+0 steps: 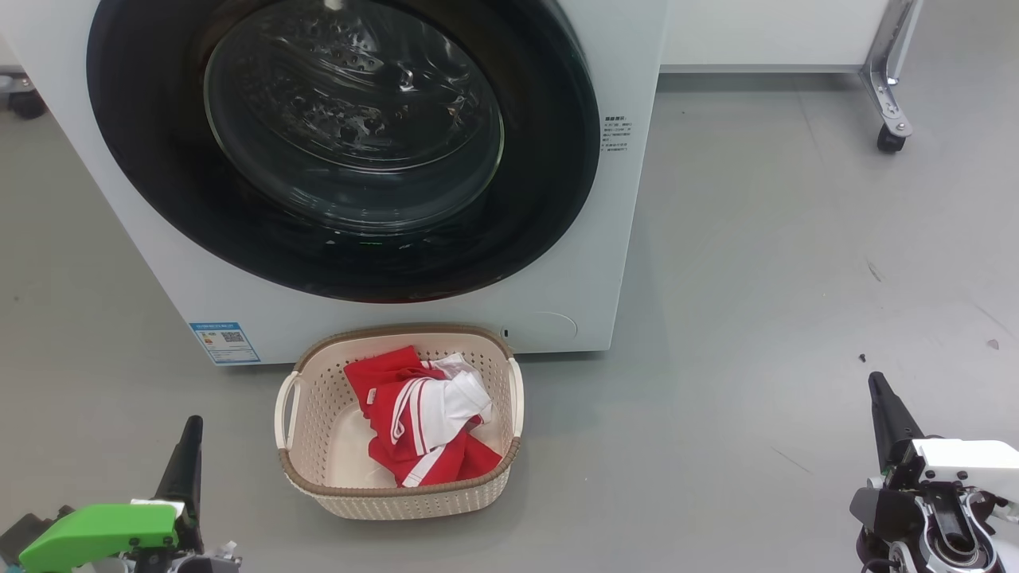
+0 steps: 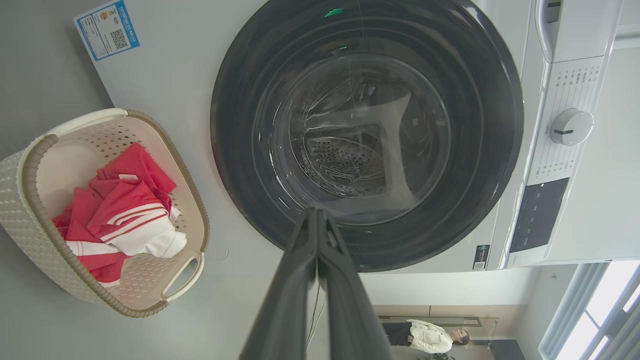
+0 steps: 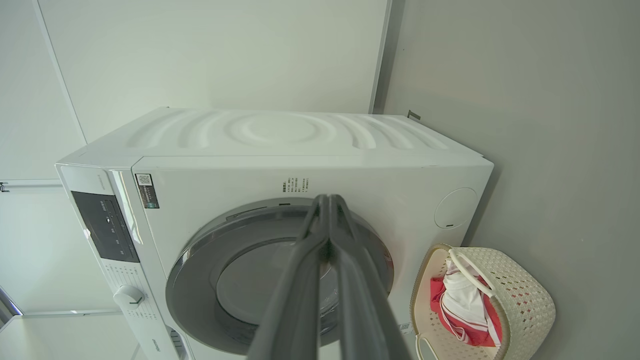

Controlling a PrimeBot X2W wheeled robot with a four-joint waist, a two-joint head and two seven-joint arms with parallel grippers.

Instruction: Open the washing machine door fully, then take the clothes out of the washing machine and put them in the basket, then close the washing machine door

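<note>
Clothes [image 1: 398, 414] lie in a red-and-white heap inside the basket [image 1: 398, 501], which stands on the grey floor [image 1: 756, 278] between the two claws, nearer the left one and a little ahead of it. Furthest left, the left claw [image 1: 191, 434] points forward over the floor, its two dark fingers [image 2: 295, 290] pressed together to the tip with nothing between them. Just beyond its tip a blue label [image 1: 225, 342] sits low on the front of the washing machine [image 1: 263, 322], which stands ahead of this claw and to its right. The washing machine door [image 1: 549, 175] lies shut flat against that front, the steel drum [image 1: 342, 87] showing through its glass. The basket stands directly below the door, at the machine's foot; whether they touch I cannot tell. Well to the right of both, the right claw [image 1: 880, 390] points forward over the floor, its fingers likewise closed on each other, gripping nothing. Far ahead of it stands a metal leg [image 1: 888, 56] on a caster wheel [image 1: 889, 139].
</note>
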